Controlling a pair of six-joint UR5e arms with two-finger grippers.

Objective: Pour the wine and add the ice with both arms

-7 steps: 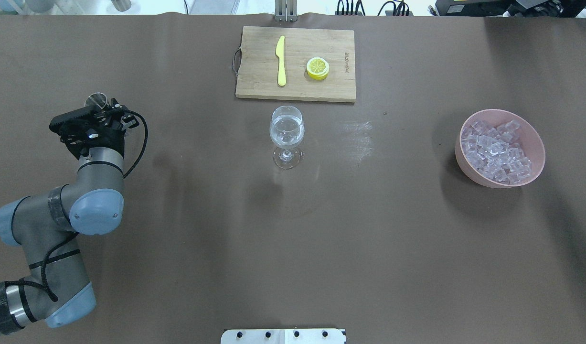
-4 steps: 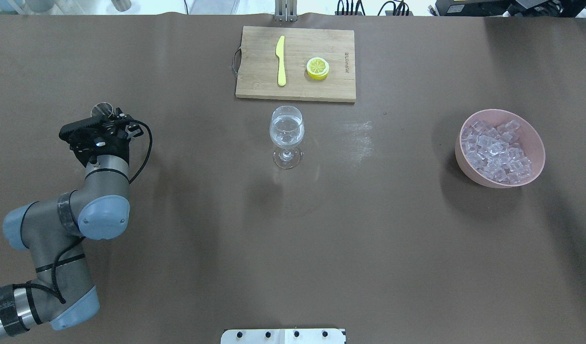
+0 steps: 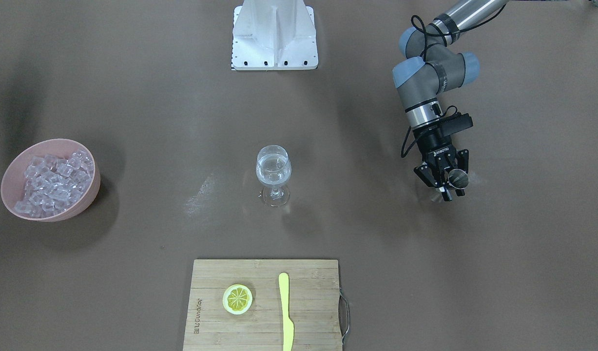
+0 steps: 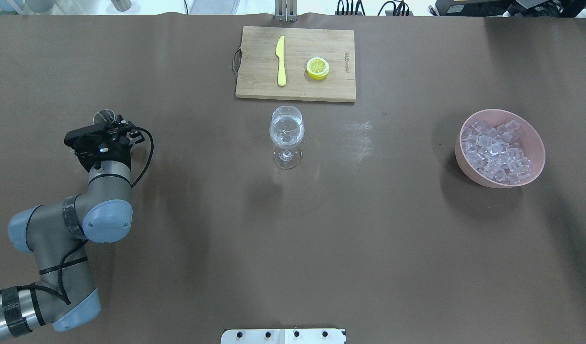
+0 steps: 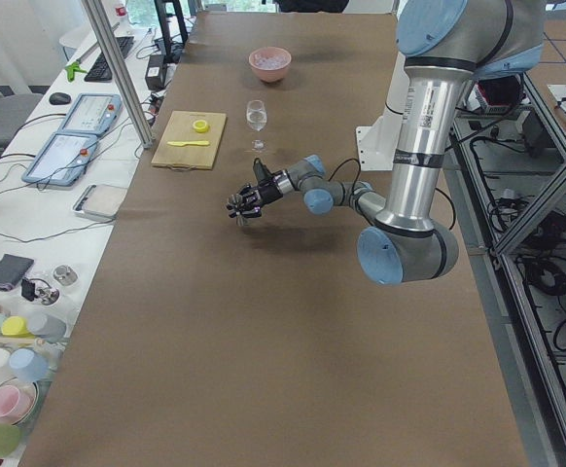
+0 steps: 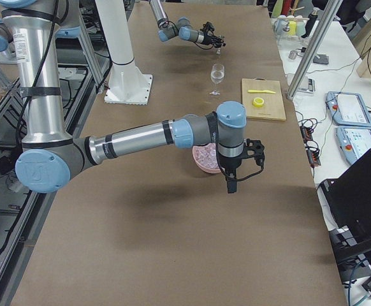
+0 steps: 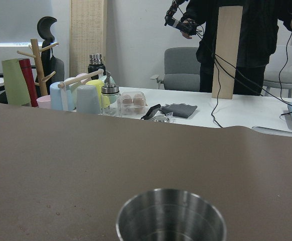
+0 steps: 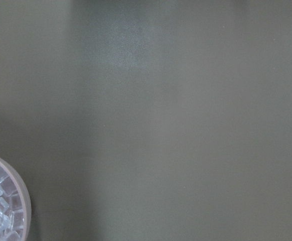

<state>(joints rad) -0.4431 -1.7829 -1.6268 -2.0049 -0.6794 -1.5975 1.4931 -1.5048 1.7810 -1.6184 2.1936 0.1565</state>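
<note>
Left gripper (image 3: 449, 184) pinches the steel cup (image 3: 458, 179) upright, mouth up; right gripper is empty; whether it is open or closed cannot be told.

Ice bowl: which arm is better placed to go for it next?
Right. The right pincer hangs near the bowl of ice, and the bowl's rim shows in its wrist camera. The left pincer holds a cup at the table's other end.

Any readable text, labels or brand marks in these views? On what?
"ROBOTIQ": on the body of the left end effector, in the front-facing view; this end effector grips a metal cup.
Burned-in brand mark at one end of the cutting board: too blurred to read.
Printed label on the left arm in the exterior left view: too small to read.
</note>
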